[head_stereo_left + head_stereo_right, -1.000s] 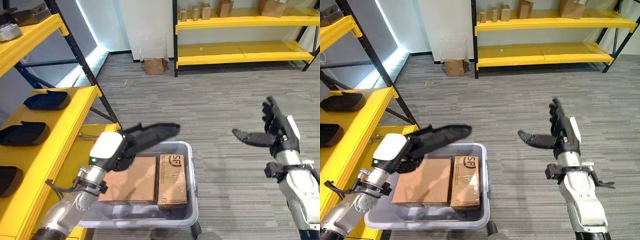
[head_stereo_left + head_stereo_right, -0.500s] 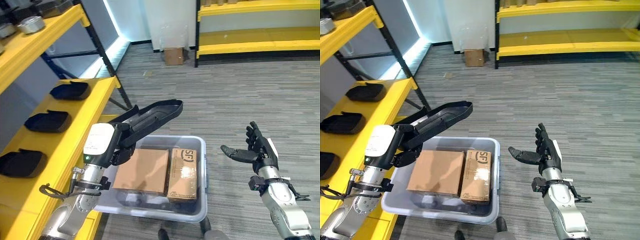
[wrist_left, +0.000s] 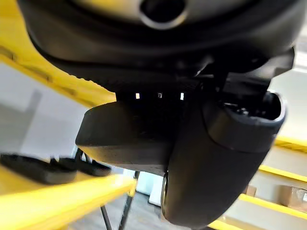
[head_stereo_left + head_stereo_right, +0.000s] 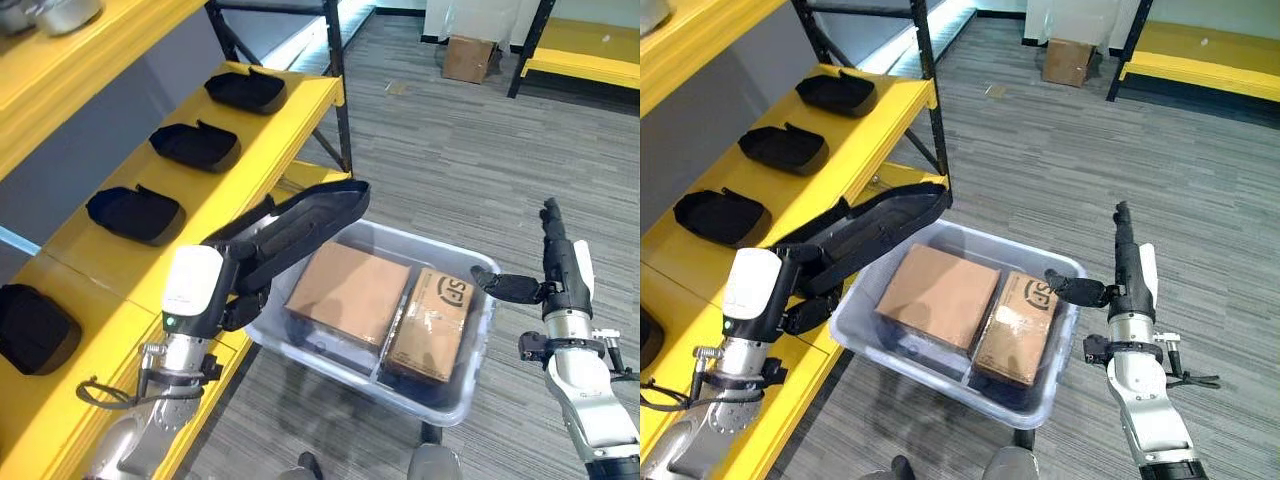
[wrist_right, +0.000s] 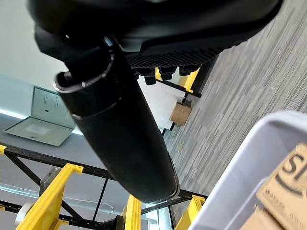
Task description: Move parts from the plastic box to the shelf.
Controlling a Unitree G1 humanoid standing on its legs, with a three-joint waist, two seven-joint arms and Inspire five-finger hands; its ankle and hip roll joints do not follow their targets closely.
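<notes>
Yellow metal shelf upper left, black moulded parts on it; grey translucent plastic box centre; long black part gripped in left hand above box; right hand fingers straight, empty

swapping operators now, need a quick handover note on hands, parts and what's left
Left hand: shut on a long black part, held up over the far left corner of the plastic box, beside the shelf.
Right hand: open, holds nothing, at the box's right side.
Shelf: four black parts in a row.
Box: two cardboard boxes, with dark items under them that I cannot identify.
Left: set the held part on the shelf, then check the box for more.
</notes>
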